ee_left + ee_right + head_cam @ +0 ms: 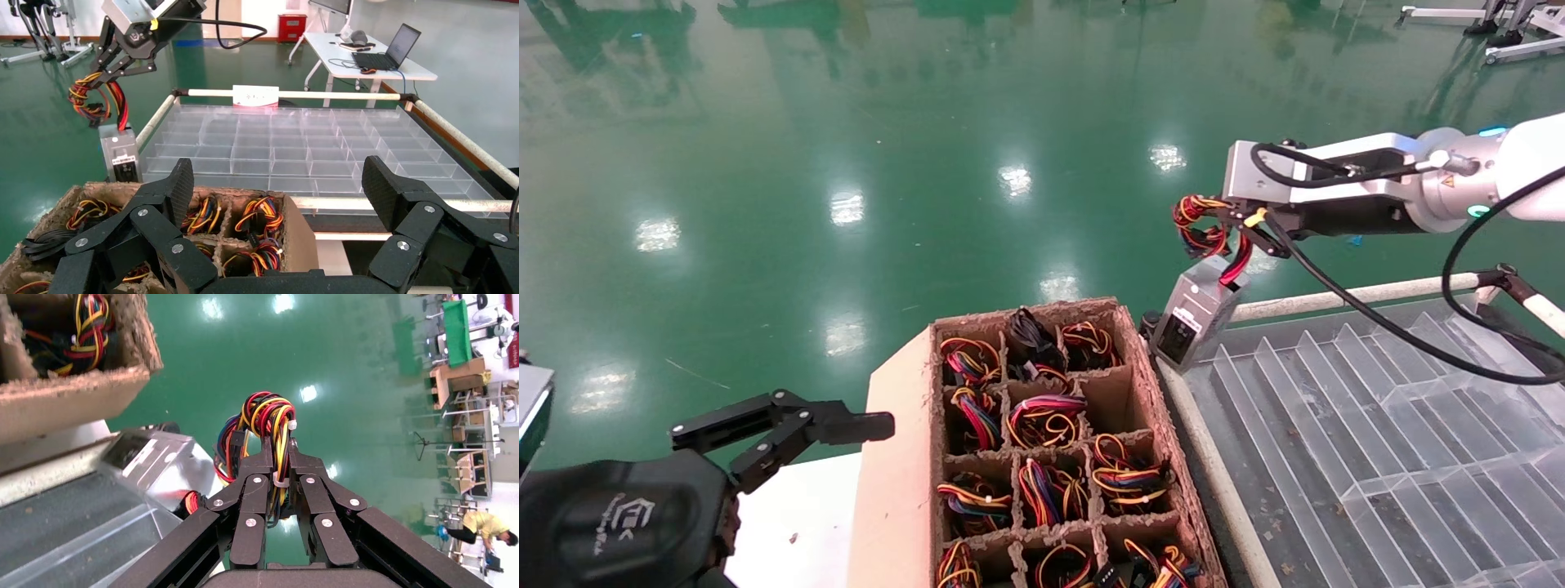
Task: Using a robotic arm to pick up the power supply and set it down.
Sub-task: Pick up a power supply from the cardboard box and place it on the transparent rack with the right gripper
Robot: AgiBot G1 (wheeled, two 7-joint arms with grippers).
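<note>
Right gripper [1228, 219] was clamped on the tied wire bundle [1201, 224] of the power supply [1194, 314], its black fingers [266, 478] pressed together around the red, yellow and black wires in the right wrist view. It sat at roughly 2 o'clock in the head view, at the end of the white robotic arm [1459, 175], whose black cable [1377, 322] looped down over the tray. Power supply hung below the bundle by its wires, tilted, clear of any surface, its dark label face turned toward the cardboard box [903, 457]. It hung just beside the far left corner of the clear compartment tray [1377, 441], above the tray's white tubular rail [1352, 292], with the green floor [846, 163] behind it. Left wrist view agreed: silver box [120, 156] suspended beside the tray corner, bundle [98, 101] held above it. Cardboard box stood at 6 o'clock, its pulp dividers forming cells; most cells held coloured wire bundles [1046, 420], and one cell in the right column looked vacant. Left gripper [789, 429] was parked at 8 o'clock beside the box, fingers [177, 190] spread wide apart and holding nothing.
</note>
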